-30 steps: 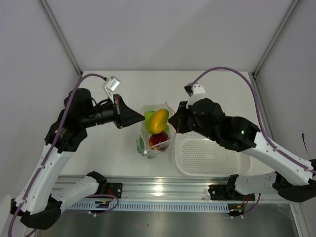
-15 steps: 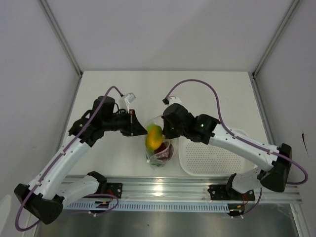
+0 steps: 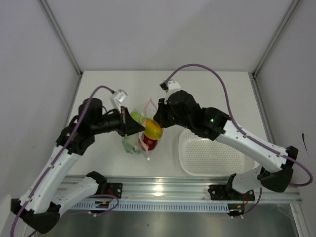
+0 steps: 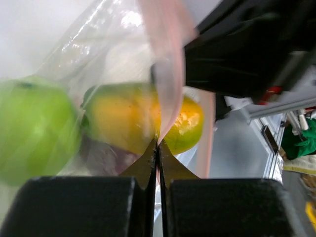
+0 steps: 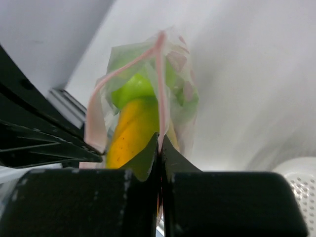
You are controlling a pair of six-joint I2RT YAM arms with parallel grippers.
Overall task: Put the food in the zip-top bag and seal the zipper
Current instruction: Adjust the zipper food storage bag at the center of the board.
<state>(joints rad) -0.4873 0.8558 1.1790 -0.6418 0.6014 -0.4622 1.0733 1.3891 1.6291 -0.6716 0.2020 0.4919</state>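
Note:
The clear zip-top bag [image 3: 143, 129] hangs between my two grippers above the table. Inside it show a yellow-orange fruit [image 3: 153, 129], a green apple [image 3: 137, 117] and a dark red apple [image 3: 149, 143]. My left gripper [image 3: 134, 127] is shut on the bag's pink zipper strip [image 4: 167, 79] from the left. My right gripper [image 3: 159, 117] is shut on the zipper strip [image 5: 160, 89] from the right. The yellow-orange fruit [image 4: 143, 116] and green apple [image 4: 34, 133] fill the left wrist view. A pale green piece [image 3: 131, 144] sits at the bag's lower left. The cauliflower is not visible.
A white perforated basket [image 3: 210, 153] lies on the table at the right, under my right arm. The metal rail [image 3: 163, 190] runs along the table's near edge.
Both grippers have shifted with the bag. The bag has swung left and tilted, its bottom now pointing down toward the near edge, and the left arm has come down lower.

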